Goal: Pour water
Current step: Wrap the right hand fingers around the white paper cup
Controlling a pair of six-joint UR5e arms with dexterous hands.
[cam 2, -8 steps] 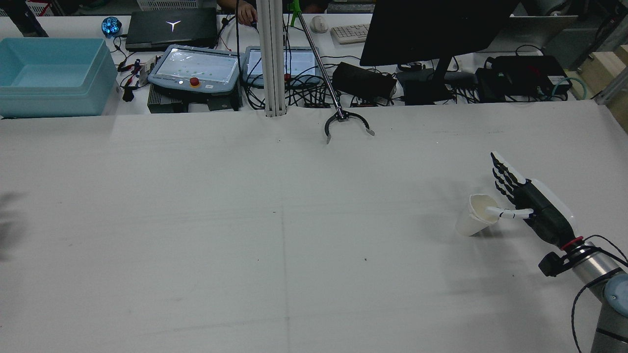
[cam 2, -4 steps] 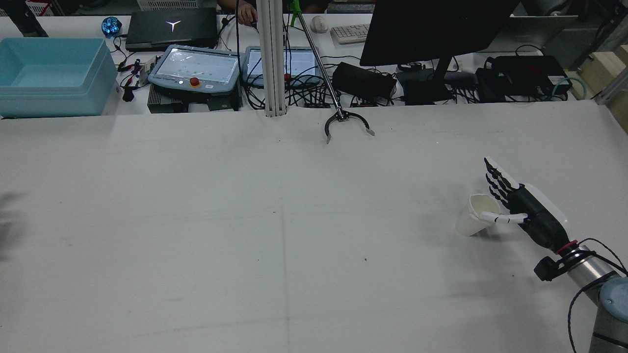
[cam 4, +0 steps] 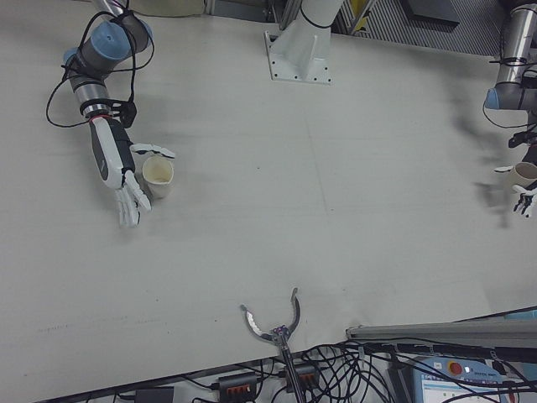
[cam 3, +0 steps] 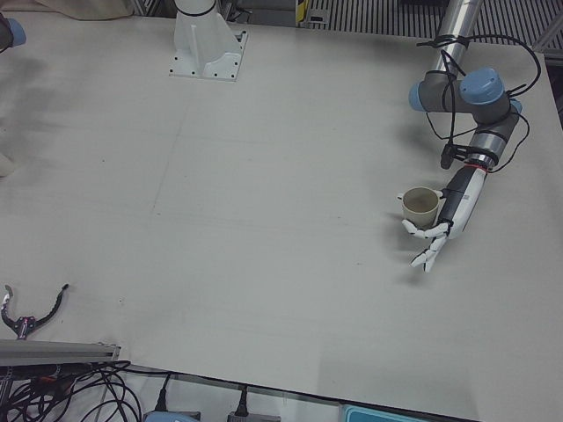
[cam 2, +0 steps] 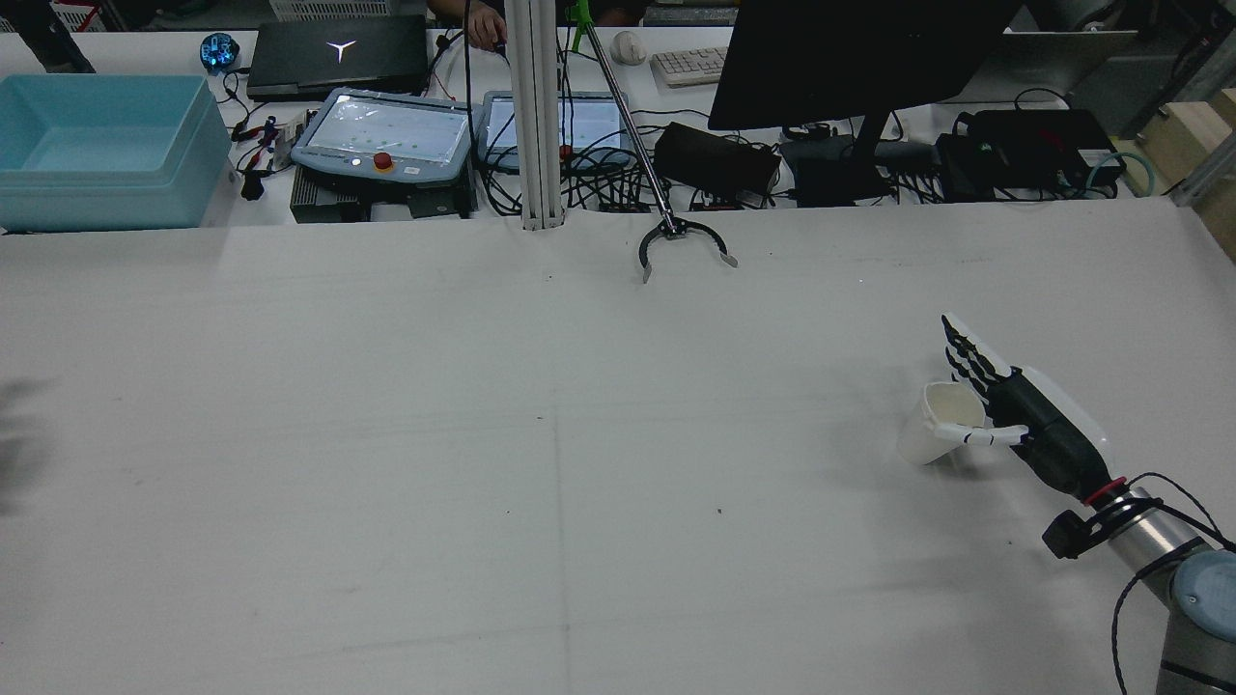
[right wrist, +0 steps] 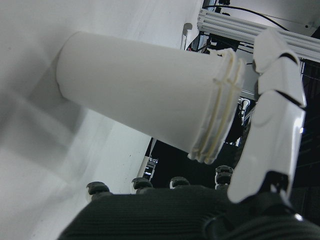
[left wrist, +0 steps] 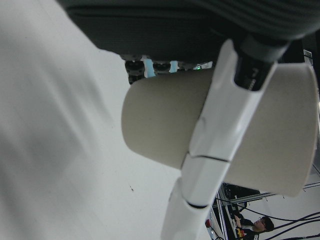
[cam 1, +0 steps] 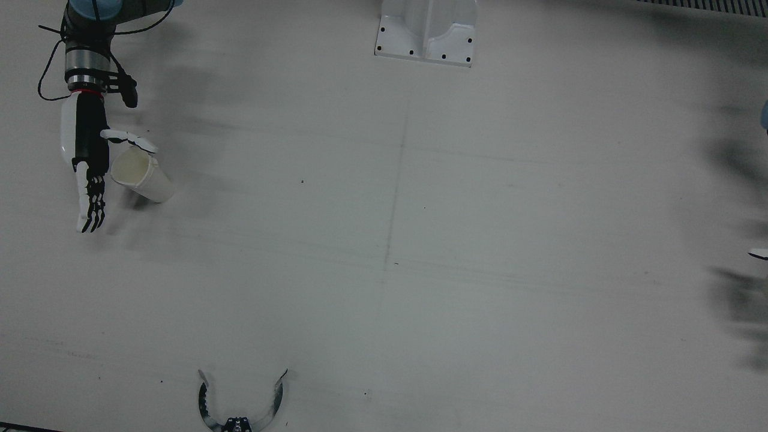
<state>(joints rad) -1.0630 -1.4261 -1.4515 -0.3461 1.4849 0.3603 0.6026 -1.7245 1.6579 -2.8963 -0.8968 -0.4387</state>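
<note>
A white paper cup (cam 2: 929, 432) stands on the table at my right side, also seen in the front view (cam 1: 144, 175) and the right hand view (right wrist: 140, 85). My right hand (cam 2: 1025, 417) is open beside it, fingers straight along the cup's far side and thumb (right wrist: 272, 110) reaching across its rim side. A beige cup (cam 3: 420, 207) is held up off the table at my left side. My left hand (cam 3: 449, 218) holds it, fingers straight and thumb (left wrist: 220, 130) curved across the cup's wall (left wrist: 160, 120). The rear view does not show the left hand.
A black grabber claw (cam 2: 681, 246) lies at the table's far edge in the middle, also in the front view (cam 1: 240, 405). A blue bin (cam 2: 106, 145), tablets and cables sit beyond that edge. A white post base (cam 1: 426, 30) stands on my side.
In the rear view my right hand has slid left, closer to the white cup, and its thumb has dropped from the rim to the cup's near side. The cup has not moved.
</note>
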